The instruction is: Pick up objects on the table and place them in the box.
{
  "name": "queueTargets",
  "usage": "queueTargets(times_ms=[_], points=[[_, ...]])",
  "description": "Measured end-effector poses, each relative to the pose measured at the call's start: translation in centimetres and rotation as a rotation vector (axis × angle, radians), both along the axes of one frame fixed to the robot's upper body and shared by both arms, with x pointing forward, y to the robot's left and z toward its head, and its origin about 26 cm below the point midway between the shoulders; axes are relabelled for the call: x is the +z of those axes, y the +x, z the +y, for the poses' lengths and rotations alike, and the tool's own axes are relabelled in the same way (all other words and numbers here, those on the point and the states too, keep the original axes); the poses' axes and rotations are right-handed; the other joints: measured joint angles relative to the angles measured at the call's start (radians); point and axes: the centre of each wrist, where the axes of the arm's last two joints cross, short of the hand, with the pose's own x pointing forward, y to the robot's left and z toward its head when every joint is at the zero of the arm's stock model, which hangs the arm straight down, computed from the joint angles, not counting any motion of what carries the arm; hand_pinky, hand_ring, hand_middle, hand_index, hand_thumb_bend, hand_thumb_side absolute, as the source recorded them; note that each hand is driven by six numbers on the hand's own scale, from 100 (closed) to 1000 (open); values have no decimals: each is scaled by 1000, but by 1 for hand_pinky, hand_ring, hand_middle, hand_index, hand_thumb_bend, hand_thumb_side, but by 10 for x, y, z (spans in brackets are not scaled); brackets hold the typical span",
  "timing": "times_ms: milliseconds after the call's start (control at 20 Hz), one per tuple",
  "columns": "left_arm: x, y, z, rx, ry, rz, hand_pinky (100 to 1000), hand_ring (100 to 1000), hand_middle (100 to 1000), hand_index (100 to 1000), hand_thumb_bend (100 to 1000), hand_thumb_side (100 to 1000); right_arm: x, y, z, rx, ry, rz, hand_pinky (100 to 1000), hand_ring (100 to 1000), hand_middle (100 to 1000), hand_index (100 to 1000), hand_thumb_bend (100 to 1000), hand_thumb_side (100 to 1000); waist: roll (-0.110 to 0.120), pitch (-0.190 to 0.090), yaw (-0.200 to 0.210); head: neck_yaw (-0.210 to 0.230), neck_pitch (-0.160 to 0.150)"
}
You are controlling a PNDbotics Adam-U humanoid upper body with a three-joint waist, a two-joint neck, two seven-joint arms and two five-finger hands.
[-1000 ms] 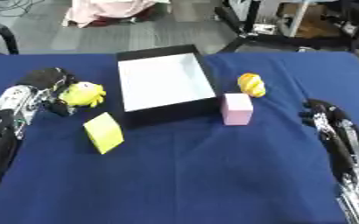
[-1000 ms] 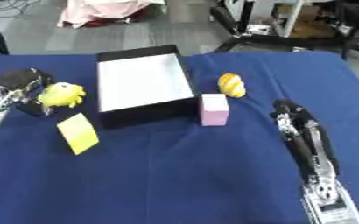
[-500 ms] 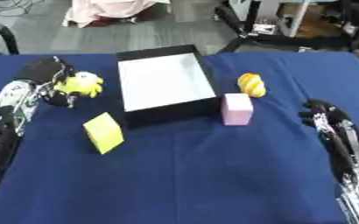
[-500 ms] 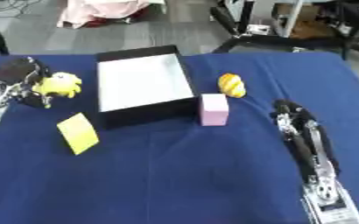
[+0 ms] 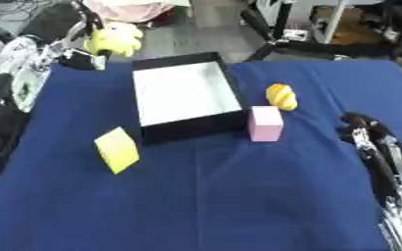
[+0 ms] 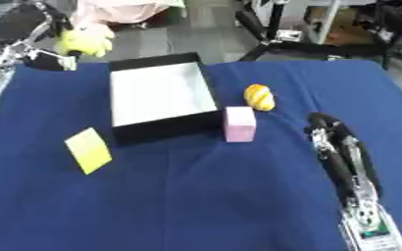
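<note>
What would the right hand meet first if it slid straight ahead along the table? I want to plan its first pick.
Most likely the pink block, just ahead and to the left of the right hand; the yellow-orange object lies beyond. Depth is uncertain.

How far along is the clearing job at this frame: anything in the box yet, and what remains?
Nothing is done yet: the box shows only its bare white floor. In hand: the left hand holds the yellow plush toy lifted at the table's far left. Left on the table: the yellow block, the pink block and the yellow-orange round object. The right hand lies idle at the right.
</note>
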Motion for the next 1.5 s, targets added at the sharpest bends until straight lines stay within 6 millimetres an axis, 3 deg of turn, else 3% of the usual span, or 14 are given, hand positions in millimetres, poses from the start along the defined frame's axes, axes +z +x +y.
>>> queueTargets(times_ms=[250, 400, 600, 700, 900, 1050, 1200, 1350, 1500], points=[[-27, 1, -24, -37, 33, 95, 682, 560, 552, 748, 360, 296, 1, 1, 2, 13, 1, -1, 784, 741, 744, 789, 100, 703, 0, 0, -33, 14, 0], [-40, 2, -22, 0, 51, 110, 740, 648, 651, 826, 504, 454, 1, 1, 2, 13, 2, 0, 785, 741, 744, 788, 100, 703, 0, 0, -39, 17, 0], [-49, 2, -15, 43, 68, 106, 812, 760, 776, 921, 716, 772, 1, 1, 2, 13, 2, -1, 785, 741, 744, 787, 100, 704, 0, 0, -39, 17, 0], [-49, 3, -13, 51, 73, 101, 828, 783, 808, 934, 726, 812, 1, 1, 2, 14, 2, -1, 785, 741, 743, 786, 100, 705, 0, 0, -38, 16, 0], [-37, 3, -1, 58, 69, 74, 813, 758, 784, 919, 696, 793, 1, 1, 2, 13, 2, -1, 786, 741, 743, 786, 100, 705, 0, 0, -26, 16, 0], [-12, 1, 15, 31, 64, 16, 803, 732, 756, 889, 662, 789, 0, 1, 2, 10, 3, -2, 786, 741, 743, 786, 100, 706, 0, 0, -12, 10, 0], [11, -7, 34, -15, 83, -44, 798, 713, 729, 858, 578, 728, -2, -1, 0, 0, 3, 6, 786, 741, 744, 786, 100, 708, 0, 0, 1, 0, 0], [13, -21, 54, -69, 128, -42, 803, 707, 718, 857, 554, 681, -2, -1, -1, -4, 2, 7, 786, 741, 743, 786, 100, 708, 1, 0, 11, -11, 0], [1, -40, 71, -134, 204, 21, 818, 718, 734, 862, 626, 599, -2, -1, -3, -12, -1, 5, 786, 741, 743, 786, 100, 709, 7, 0, 15, -18, 0]])
